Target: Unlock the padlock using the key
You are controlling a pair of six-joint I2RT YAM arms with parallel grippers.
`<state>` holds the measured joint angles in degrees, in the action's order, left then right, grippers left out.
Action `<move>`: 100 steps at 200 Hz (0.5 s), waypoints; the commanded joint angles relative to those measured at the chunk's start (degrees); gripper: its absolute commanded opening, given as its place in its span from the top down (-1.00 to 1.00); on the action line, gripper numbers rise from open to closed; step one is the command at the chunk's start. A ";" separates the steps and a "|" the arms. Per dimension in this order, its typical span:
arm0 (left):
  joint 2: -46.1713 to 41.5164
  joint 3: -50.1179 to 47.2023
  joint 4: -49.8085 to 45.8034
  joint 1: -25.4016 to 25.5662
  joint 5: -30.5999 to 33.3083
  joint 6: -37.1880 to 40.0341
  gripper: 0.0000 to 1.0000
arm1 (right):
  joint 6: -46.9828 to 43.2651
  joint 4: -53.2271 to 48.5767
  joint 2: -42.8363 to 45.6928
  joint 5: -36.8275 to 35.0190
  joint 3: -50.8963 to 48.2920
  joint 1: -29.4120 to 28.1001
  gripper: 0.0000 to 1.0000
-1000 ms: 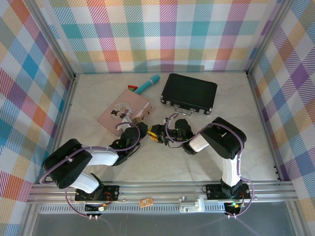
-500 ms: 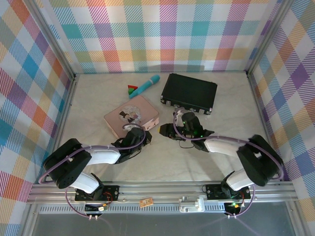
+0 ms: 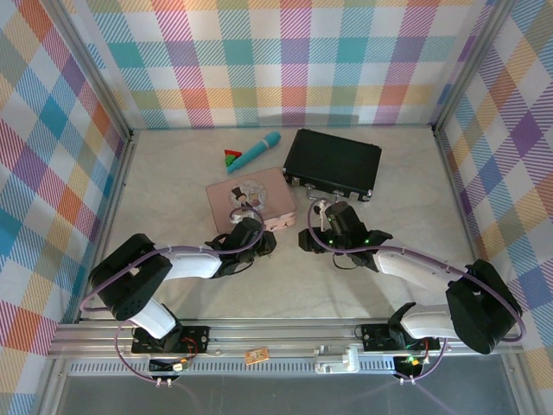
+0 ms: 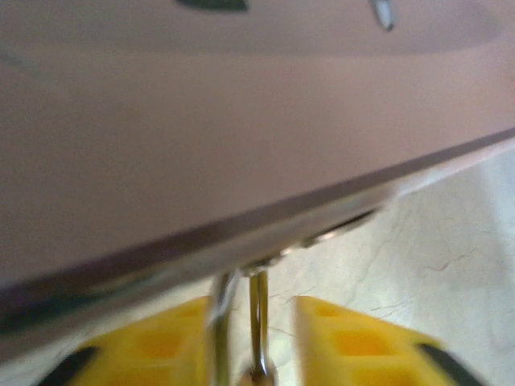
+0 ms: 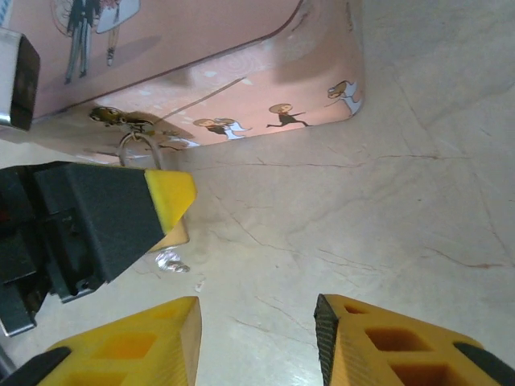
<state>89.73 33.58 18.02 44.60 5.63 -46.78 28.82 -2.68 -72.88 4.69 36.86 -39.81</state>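
The tin (image 3: pixel 251 197) is set near the middle of the table (image 3: pixel 164 190), slightly left. Behind it, toward the far edge, a stick-shaped tool (image 3: pixel 255 150) is laid with small blocks (image 3: pixel 231 157) just to its left. The case (image 3: pixel 333 162) is placed right of these, behind and right of the tin. The padlock (image 5: pixel 138 149) is found at the tin's near edge, between the fingers of the left hand (image 3: pixel 263 243). The right hand (image 3: pixel 306 239) is held just right of it, before the case.
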 commanded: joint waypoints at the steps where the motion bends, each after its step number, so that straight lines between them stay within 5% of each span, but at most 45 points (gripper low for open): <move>1: -2.11 0.17 -4.77 0.21 1.51 0.57 -0.03 | -3.82 -1.80 0.72 -1.41 0.05 -0.18 0.11; 51: -16.62 -2.48 -15.09 -0.30 9.49 -2.55 -0.61 | -5.69 -2.69 -1.25 -2.31 2.16 -1.88 0.02; 77: -23.24 -4.75 -18.02 -2.04 11.45 -3.18 -0.69 | -5.89 -2.82 -4.79 -3.21 4.46 -3.90 -0.01; 100: -25.26 -6.28 -15.93 -2.79 9.45 -0.63 -0.56 | -5.46 -2.87 -8.39 -2.52 6.84 -4.48 -0.01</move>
<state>65.82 29.45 4.38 42.63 14.33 -49.19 24.34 -5.02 -78.50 2.31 40.49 -43.66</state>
